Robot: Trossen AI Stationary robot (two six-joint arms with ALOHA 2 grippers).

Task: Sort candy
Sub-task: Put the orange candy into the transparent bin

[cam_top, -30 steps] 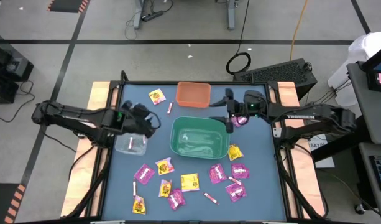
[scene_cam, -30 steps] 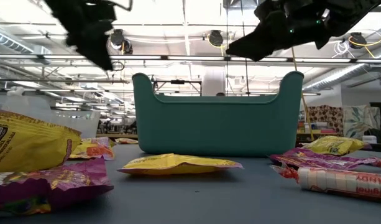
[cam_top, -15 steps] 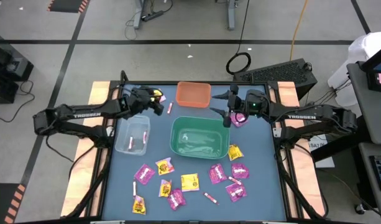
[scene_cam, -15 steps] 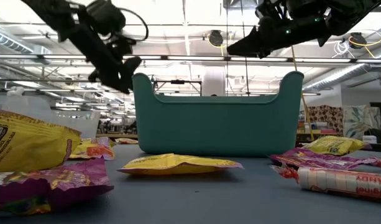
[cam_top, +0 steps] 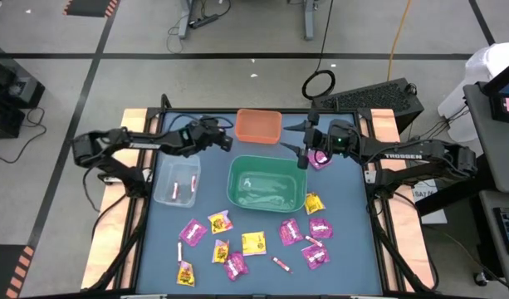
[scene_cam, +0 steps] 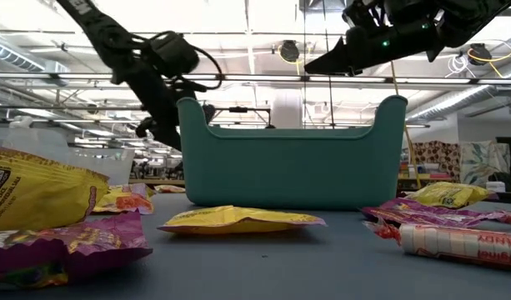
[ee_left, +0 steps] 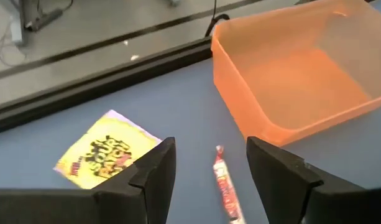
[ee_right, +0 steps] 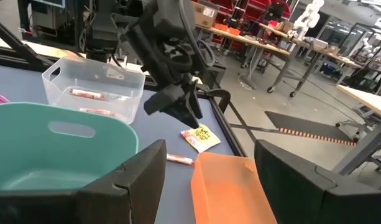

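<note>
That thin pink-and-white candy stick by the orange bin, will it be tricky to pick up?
Probably a little. The candy stick looks slim and round, so it may roll if nudged. It lies flat on the table, leaving little to pinch. It seems light; the open left pincer should lift it easily.

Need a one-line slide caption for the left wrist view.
Open left gripper poised over a pink-white candy stick, between a yellow packet and the empty orange bin.

Three bins: one green [cam_top: 266, 183], one orange [cam_top: 258, 125], one clear [cam_top: 176, 180]. Two sticks [cam_top: 181, 188] lie in the clear bin
</note>
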